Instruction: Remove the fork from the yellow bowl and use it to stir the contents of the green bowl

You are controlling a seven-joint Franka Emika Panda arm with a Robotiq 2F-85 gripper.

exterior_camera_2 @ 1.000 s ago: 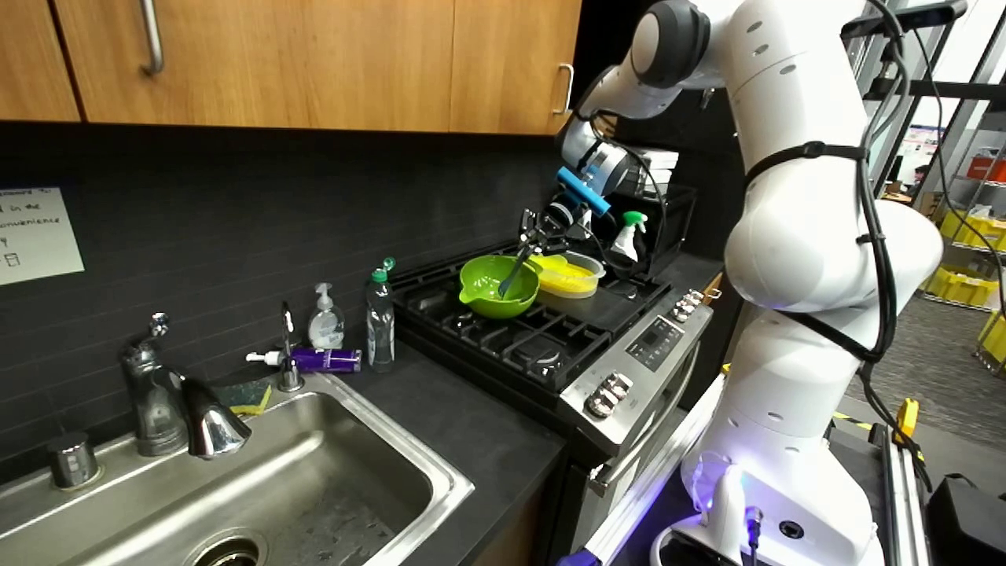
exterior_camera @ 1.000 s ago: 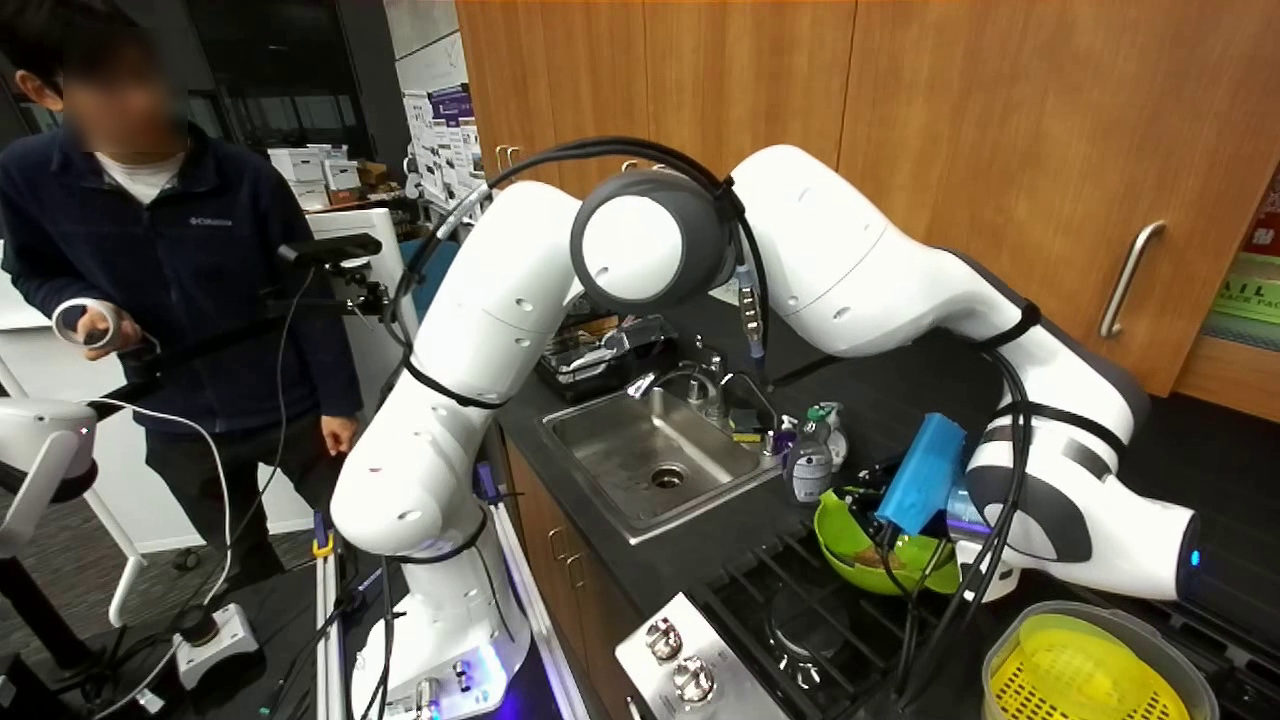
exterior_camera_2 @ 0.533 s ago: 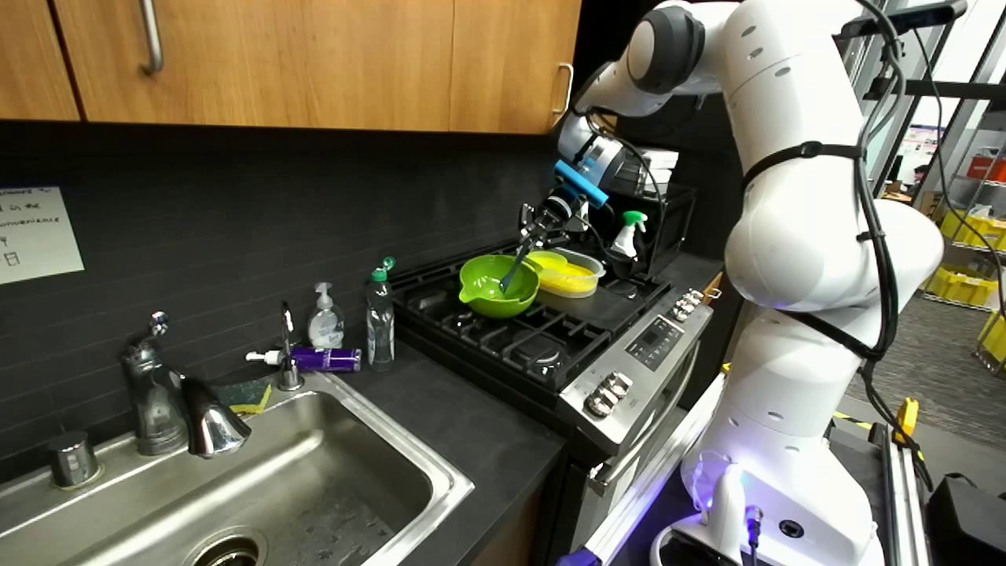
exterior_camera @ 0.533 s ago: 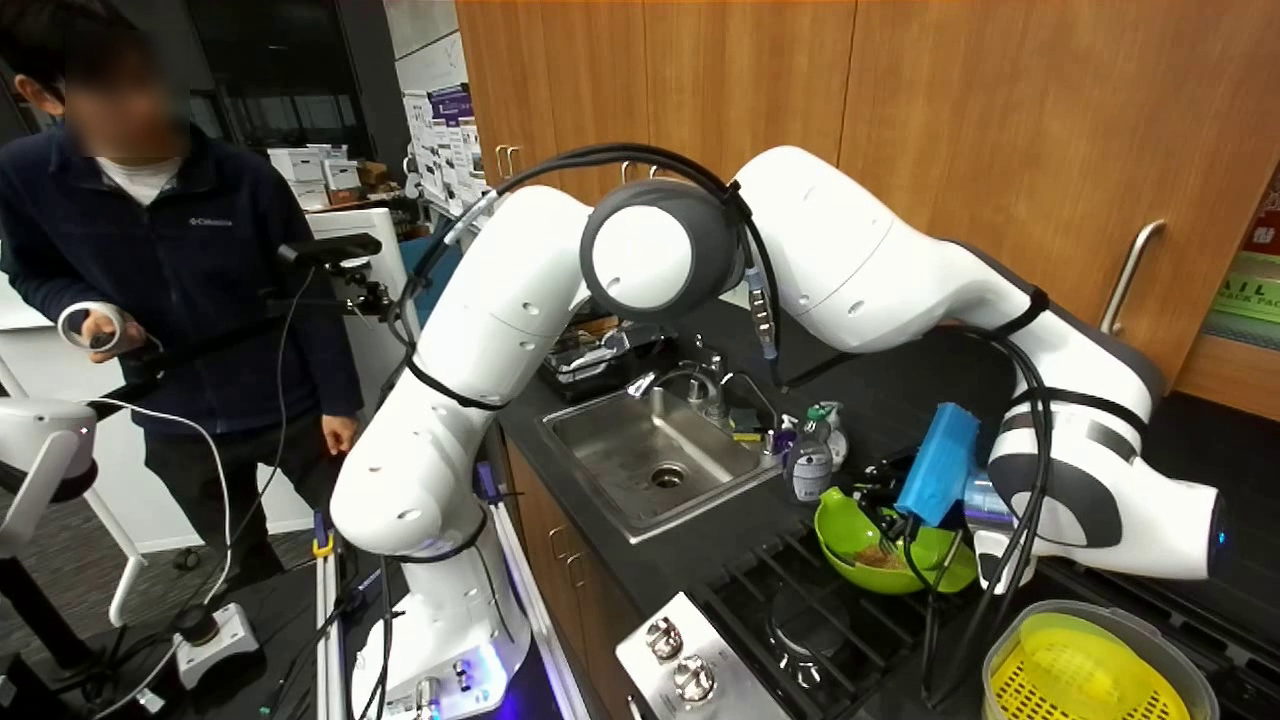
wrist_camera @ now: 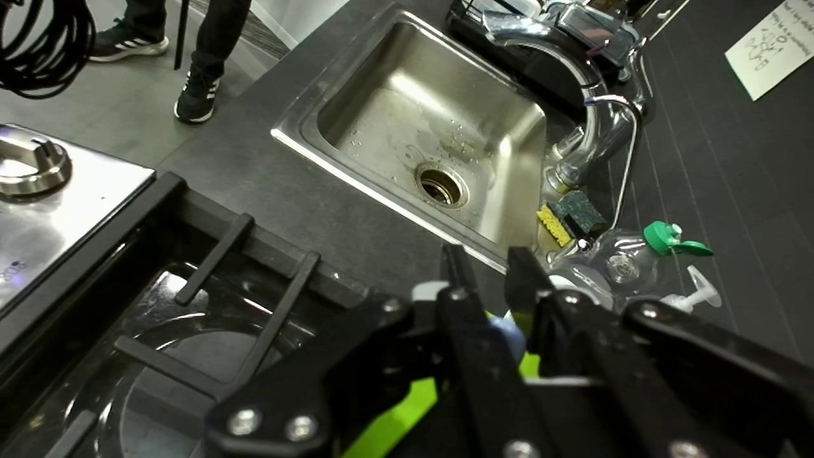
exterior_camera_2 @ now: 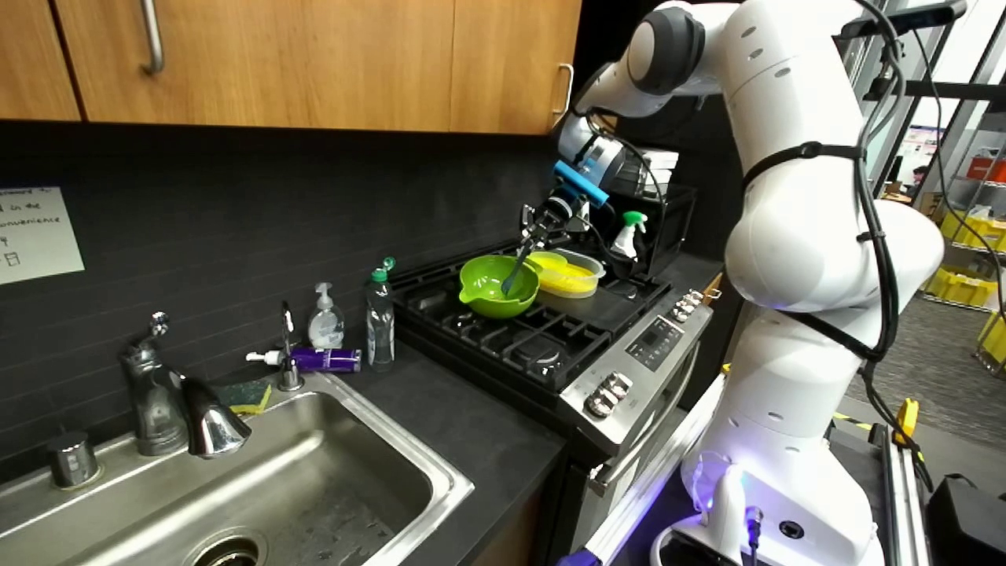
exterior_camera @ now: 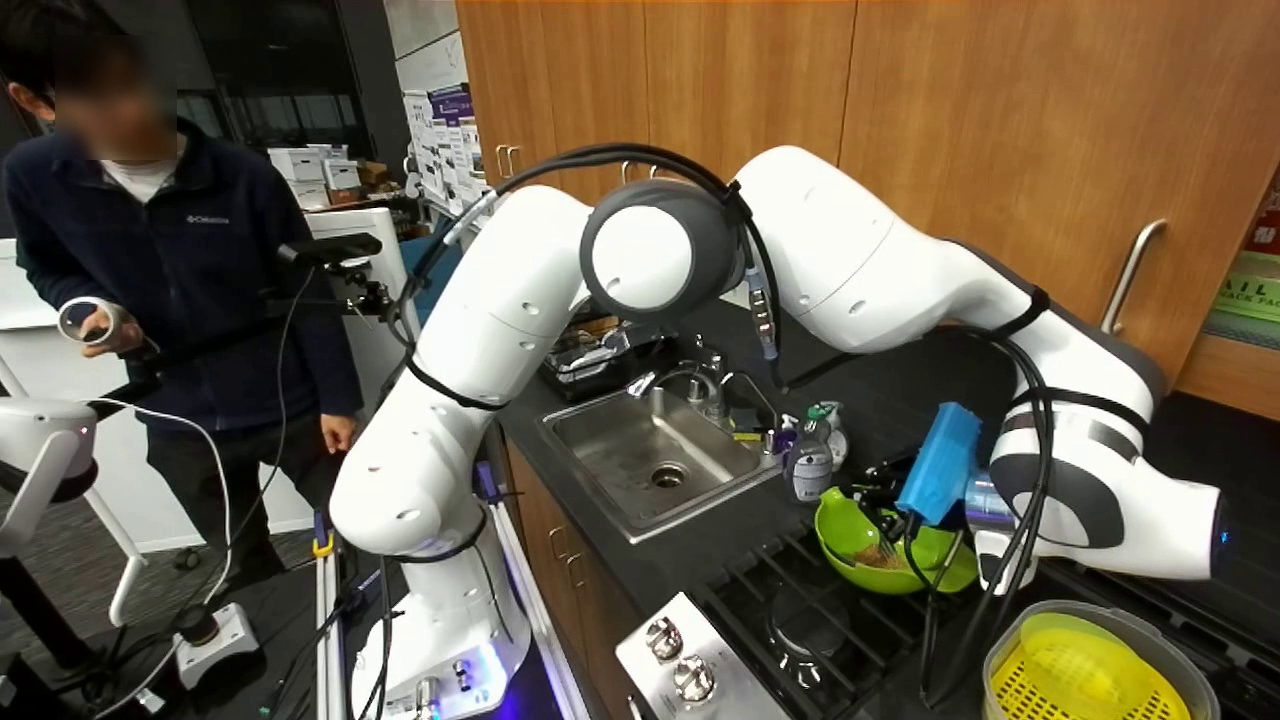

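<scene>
The gripper (wrist_camera: 488, 267) is clenched on the fork (exterior_camera_2: 512, 275), its black fingers (wrist_camera: 459, 273) standing close together in the wrist view and hiding just where they meet the handle. In an exterior view the fork slants down from the gripper, its lower end inside the green bowl (exterior_camera_2: 497, 309); whether it touches the bowl's floor I cannot tell. The green bowl sits upright on the stove (exterior_camera_2: 652, 346), brown contents (exterior_camera: 880, 557) in its bottom, and slivers of it show beneath the fingers in the wrist view. In both exterior views the yellow bowl (exterior_camera: 1025, 688) lies in a clear tub (exterior_camera: 1178, 648) near the green bowl. The arm (exterior_camera: 840, 255) arches across to the stove, a blue wrap (exterior_camera: 940, 465) just above the gripper. Beside the stove, the sink (exterior_camera_2: 314, 456) is set into the counter (exterior_camera_2: 471, 424), a faucet (exterior_camera_2: 161, 417) and a sponge (exterior_camera_2: 251, 399) along its back edge. A purple bottle (exterior_camera_2: 326, 360) lies on its side by an upright pump bottle (exterior_camera_2: 326, 322), and a green-capped soap bottle (exterior_camera_2: 380, 322) stands between sink and stove. A person (exterior_camera: 170, 260) in a dark jacket holds a white controller (exterior_camera: 88, 320).
</scene>
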